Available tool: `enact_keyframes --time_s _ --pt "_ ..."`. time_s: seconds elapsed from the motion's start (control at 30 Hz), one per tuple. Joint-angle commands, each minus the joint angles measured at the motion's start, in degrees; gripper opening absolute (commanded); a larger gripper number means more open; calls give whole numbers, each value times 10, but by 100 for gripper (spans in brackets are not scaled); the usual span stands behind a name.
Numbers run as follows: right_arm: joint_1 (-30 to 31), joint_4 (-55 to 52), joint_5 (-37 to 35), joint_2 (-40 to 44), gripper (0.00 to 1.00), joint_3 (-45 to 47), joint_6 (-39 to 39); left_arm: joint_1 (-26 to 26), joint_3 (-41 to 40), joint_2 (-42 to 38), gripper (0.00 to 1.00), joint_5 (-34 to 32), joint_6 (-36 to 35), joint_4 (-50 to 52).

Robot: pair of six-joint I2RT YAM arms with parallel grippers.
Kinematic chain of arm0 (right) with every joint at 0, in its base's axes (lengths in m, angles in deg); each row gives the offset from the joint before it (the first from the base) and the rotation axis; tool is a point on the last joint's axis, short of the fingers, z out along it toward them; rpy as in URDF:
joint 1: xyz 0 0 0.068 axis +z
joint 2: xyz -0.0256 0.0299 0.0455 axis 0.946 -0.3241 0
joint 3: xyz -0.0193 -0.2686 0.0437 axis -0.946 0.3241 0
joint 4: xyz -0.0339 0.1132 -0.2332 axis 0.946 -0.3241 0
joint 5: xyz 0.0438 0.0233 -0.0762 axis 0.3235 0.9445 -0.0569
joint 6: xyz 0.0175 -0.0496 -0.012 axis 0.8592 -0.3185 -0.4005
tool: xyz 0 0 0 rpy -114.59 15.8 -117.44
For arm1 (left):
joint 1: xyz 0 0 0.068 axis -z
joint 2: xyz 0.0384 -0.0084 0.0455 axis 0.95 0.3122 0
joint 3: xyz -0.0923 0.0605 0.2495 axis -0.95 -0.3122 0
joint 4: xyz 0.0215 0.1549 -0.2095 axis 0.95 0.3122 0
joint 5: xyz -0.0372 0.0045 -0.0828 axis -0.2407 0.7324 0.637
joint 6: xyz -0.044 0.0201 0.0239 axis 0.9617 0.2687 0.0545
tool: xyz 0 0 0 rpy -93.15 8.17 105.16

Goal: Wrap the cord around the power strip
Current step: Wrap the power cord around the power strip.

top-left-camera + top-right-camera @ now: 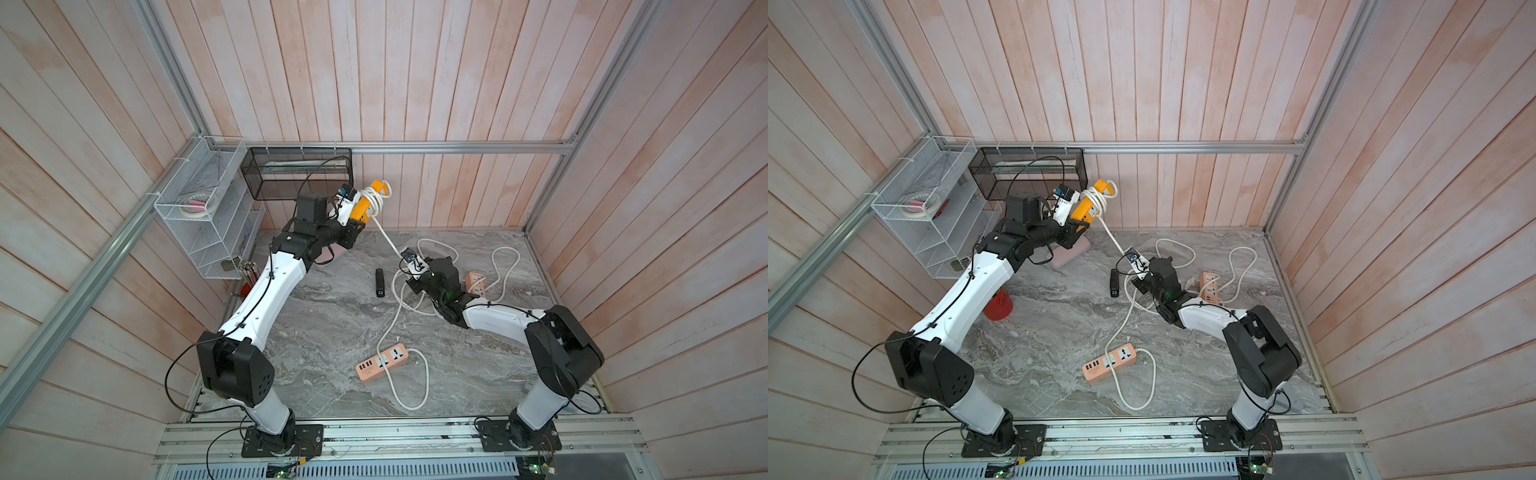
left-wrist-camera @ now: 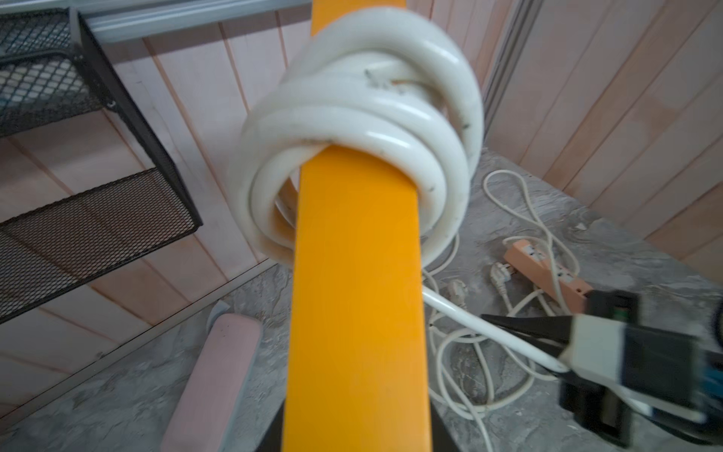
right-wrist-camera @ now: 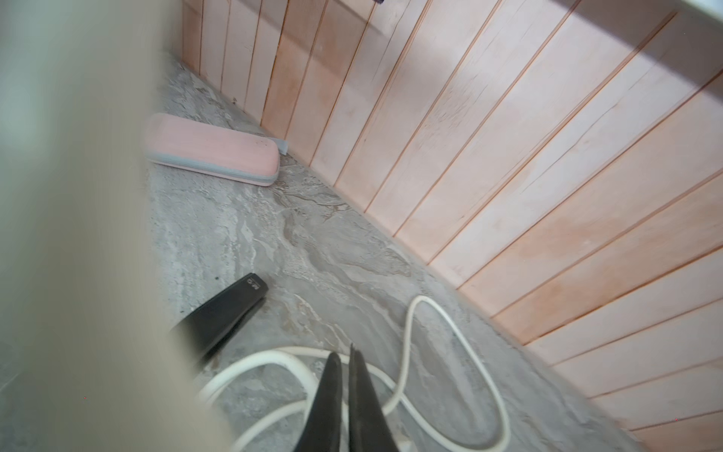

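Observation:
My left gripper [image 1: 358, 226] is shut on the lower end of the yellow power strip [image 1: 365, 205] and holds it raised and tilted near the back wall. In the left wrist view the strip [image 2: 356, 274] fills the middle, with only the dark edges of my fingers showing beside it. The thick white cord [image 2: 364, 129] is coiled several turns around its upper part [image 1: 1094, 195]. From there it runs taut down to my right gripper [image 1: 411, 284]. That gripper [image 3: 344, 354] is shut on the cord above the table. The cord [image 3: 78, 195] passes as a blur close by its camera.
Two pink power strips [image 1: 382, 363] [image 1: 476, 284] with thin white cords [image 1: 428, 374] lie on the marble table [image 1: 332, 324]. A black stapler [image 1: 380, 282], a pink case [image 1: 1069, 253] and a red object [image 1: 998, 305] are also there. A white wire rack [image 1: 199, 208] and a black mesh basket [image 1: 299, 174] hang at the back left.

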Motion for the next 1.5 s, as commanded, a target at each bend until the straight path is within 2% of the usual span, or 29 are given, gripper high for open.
enact_keyframes --time_s 0.0,0.17,0.27,0.43,0.53,0.67,0.8,0.93,1.0,1.13,1.23,1.47 --pt "14 30 -65 52 0 5 -117 1 27 35 0 -154 -82 60" --pt "3 7 -51 69 0 -81 -197 61 2 48 0 -112 -155 140" --pt "-21 -28 -8 58 0 -150 -195 88 -13 41 0 -21 -177 178" --pt "-82 -160 85 -1 0 -298 -175 135 -56 -2 0 151 -254 232" --pt "-124 -250 137 -47 0 -378 -172 165 -77 -25 0 217 -316 268" --pt "-181 -318 265 -75 0 -430 -128 173 -80 -56 0 299 -338 285" --pt "-198 -332 364 -101 19 -448 -79 173 -63 -90 0 349 -342 269" --pt "-206 -218 432 -109 32 -393 54 172 -33 -104 0 347 -311 238" --pt "-204 -120 438 -111 37 -348 129 172 -20 -105 0 343 -300 234" --pt "-190 30 369 -133 44 -285 240 172 -14 -107 0 333 -280 213" --pt "-174 78 323 -164 46 -274 273 172 -9 -111 0 328 -263 192" --pt "-141 105 228 -247 46 -309 282 170 -28 -131 0 299 -206 90"
